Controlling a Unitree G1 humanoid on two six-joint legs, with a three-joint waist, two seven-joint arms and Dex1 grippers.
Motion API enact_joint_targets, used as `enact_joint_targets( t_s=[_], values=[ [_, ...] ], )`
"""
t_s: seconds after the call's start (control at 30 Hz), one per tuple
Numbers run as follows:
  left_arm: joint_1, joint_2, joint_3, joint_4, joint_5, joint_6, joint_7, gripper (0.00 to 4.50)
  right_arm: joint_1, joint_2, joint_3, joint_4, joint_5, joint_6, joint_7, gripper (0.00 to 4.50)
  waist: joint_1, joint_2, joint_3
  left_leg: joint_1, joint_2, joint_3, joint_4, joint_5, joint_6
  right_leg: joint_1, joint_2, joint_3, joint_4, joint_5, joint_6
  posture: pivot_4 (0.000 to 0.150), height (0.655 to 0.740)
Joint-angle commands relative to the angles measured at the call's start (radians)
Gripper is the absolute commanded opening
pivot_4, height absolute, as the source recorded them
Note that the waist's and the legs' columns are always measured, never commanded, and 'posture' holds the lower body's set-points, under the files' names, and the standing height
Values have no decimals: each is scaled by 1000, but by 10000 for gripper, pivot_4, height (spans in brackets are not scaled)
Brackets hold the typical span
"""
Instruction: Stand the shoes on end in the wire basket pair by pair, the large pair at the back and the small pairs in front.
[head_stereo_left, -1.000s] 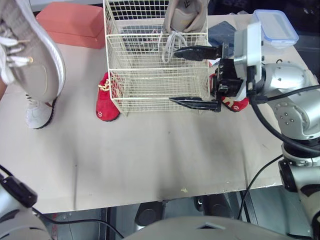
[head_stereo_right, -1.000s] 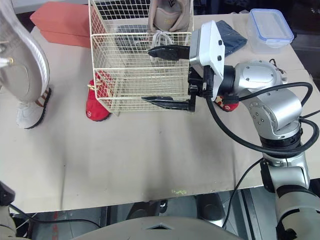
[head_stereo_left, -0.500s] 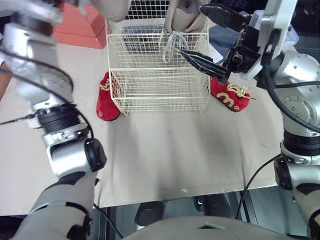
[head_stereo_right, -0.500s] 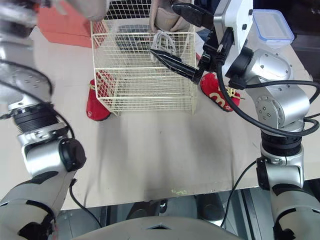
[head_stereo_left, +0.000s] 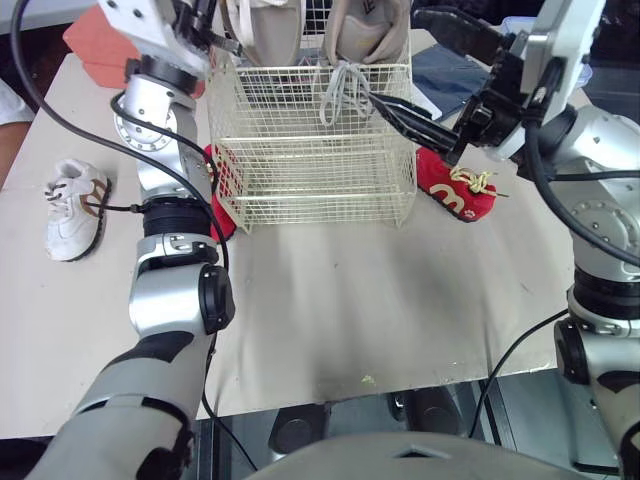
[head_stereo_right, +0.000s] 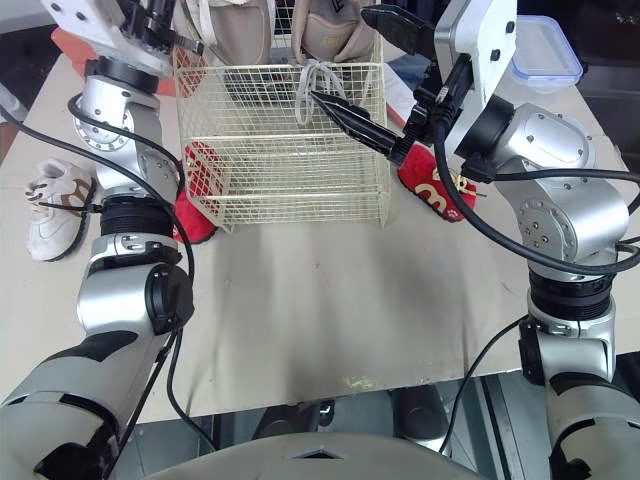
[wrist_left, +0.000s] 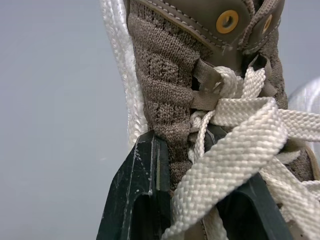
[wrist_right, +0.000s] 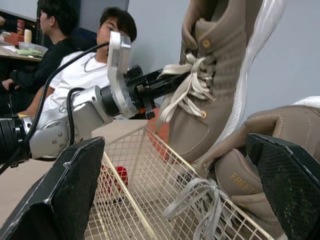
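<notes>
Left gripper (wrist_left: 180, 150) is clenched on a large tan shoe (head_stereo_left: 262, 28), pinched at the laced part of the coarse knit upper. Thick, flat woven white laces (wrist_left: 240, 150) are draped over the black fingers (wrist_left: 142, 190). The shoe is held on end over the back-left corner of the basket (head_stereo_left: 315, 150). Contact with the wire cannot be told.

The mate (head_stereo_left: 370, 30), same tan knit with a smooth white sole, is stood on end at the basket's back right. Its laces are hung over the wire there.

The basket is a cream wire grid, rectangular and open-topped, set on a matte beige table (head_stereo_left: 350, 300).

Right gripper (head_stereo_right: 340, 55) is spread wide with nothing held. Its tapered, pointed fingers are aimed at the basket's right side, beside the mate.

Two small red shoes lie on the table outside the basket. One (head_stereo_left: 455, 188), with yellow laces, lies just beside the right wall. The other (head_stereo_left: 215, 160) lies at the left wall, partly hidden by the left arm. A small white shoe (head_stereo_left: 75, 205) with brown stripes lies well apart to the left.
</notes>
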Motion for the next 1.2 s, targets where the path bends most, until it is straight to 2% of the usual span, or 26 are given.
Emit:
enact_joint_targets(
  t_s=[0.03,0.2,0.5,0.57,0.7,0.77,0.93,1.2],
  values=[
    [9,-9,-11,-19,3,-60,17,5622,-2,-2,-41,-36,8,20,-50,45000,1,0,0,-1,0,0,0,0,0,0,0,0,0,0,0,1500,7400],
    [82,-19,-35,-64,-10,32,7,5622,-2,17,-46,-38,7,10,-95,45000,3,1,-1,0,-1,-1,0,0,0,0,-1,-1,0,0,0,1500,7400],
    [272,0,-36,-365,-81,334,11,5622,-12,20,-52,-33,4,2,-109,45000,1,4,-3,1,-1,-1,0,0,0,0,0,1,2,0,0,1500,7400],
    [300,2,-34,-418,-99,377,12,16283,-16,22,-49,-28,3,-2,-108,45000,0,5,-3,1,-1,0,1,0,0,1,0,1,2,0,0,1500,7400],
    [327,14,-32,-479,-86,406,40,32759,-17,23,-46,-20,1,-9,-102,45000,5,5,-3,1,-1,-1,1,0,0,2,0,0,2,0,0,1500,7400],
    [335,15,-26,-515,-103,407,34,44102,-19,25,-44,-14,-1,-14,-99,45000,8,5,-3,1,-1,-2,1,0,0,2,0,-1,2,0,0,1500,7400],
    [351,6,-11,-622,-162,395,19,44102,-17,30,-40,-4,-7,-27,-96,45000,10,5,-3,1,-1,-2,1,0,0,2,-1,-1,1,0,0,1500,7400],
    [356,8,-11,-663,-201,418,7,44102,-16,36,-38,-3,-8,-32,-92,45000,9,5,-3,2,-1,-2,1,0,0,3,-1,-1,1,0,0,1500,7400]
  ],
)
